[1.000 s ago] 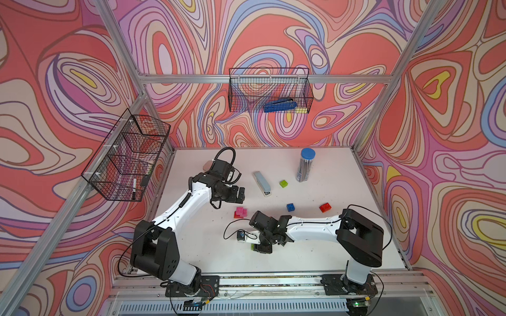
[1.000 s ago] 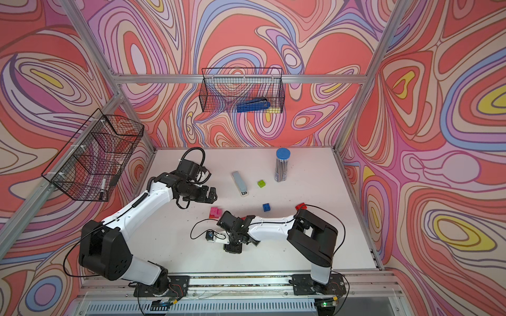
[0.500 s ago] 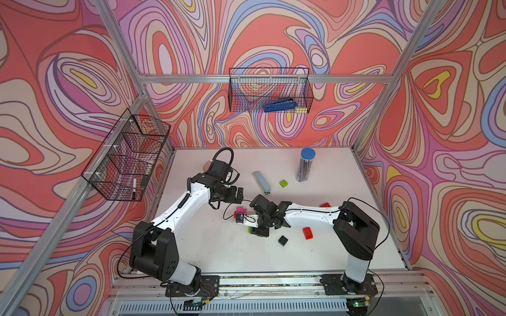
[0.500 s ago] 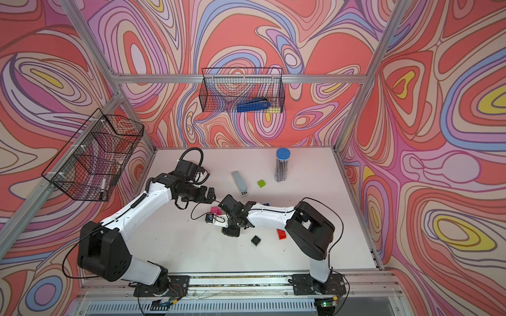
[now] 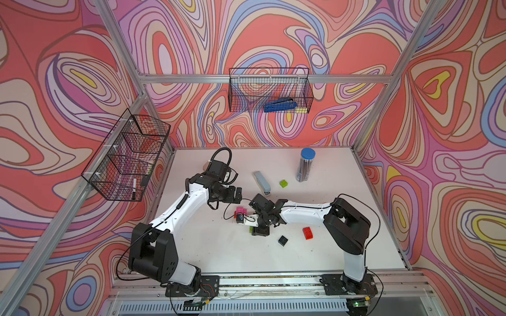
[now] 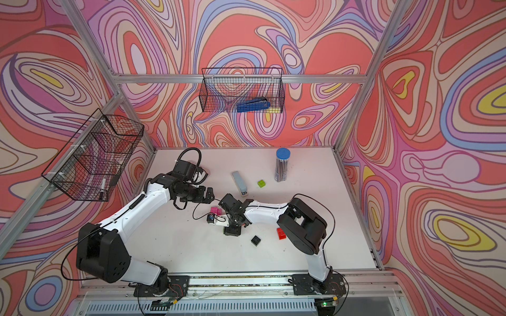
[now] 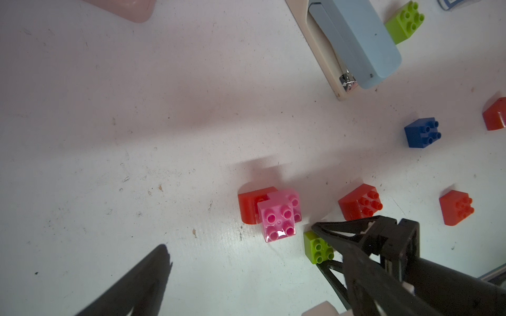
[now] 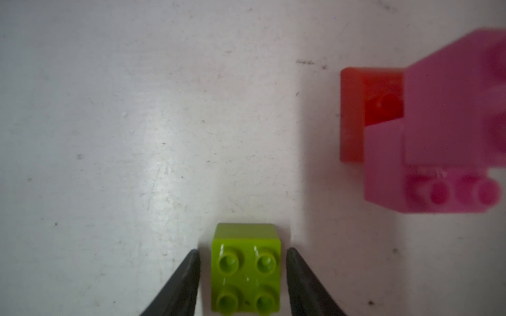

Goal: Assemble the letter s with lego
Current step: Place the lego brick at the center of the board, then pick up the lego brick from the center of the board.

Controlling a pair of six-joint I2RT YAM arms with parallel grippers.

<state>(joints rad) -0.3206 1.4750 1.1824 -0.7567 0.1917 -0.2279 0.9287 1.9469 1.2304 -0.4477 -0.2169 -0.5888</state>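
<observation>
A lime green lego brick point(image 8: 246, 266) sits studs-up on the white table point(image 8: 109, 136) between my right gripper's point(image 8: 243, 273) fingertips. A thin gap shows on each side, so the gripper is open around the brick. Close beside it stands a joined piece of pink bricks on a red one point(image 7: 273, 213) point(image 5: 241, 211) point(image 6: 215, 210). My left gripper point(image 5: 239, 194) hovers open just behind that piece with nothing in it. Loose lego lies around: black point(image 5: 282, 240), red point(image 5: 307, 233), lime green point(image 5: 283, 183), and blue point(image 7: 423, 132) and two more red point(image 7: 360, 202) in the left wrist view.
A grey-blue stapler point(image 5: 262, 182) lies behind the bricks, with a blue-capped tube of pencils point(image 5: 304, 165) further back right. A pink case point(image 7: 123, 8) lies near the left arm. Wire baskets hang on the back wall point(image 5: 269, 93) and the left wall point(image 5: 128, 158).
My right arm swung from the table's front toward the pink and red piece, carrying the lime green brick. Its jaws have now opened off the brick. The left gripper edged left.
</observation>
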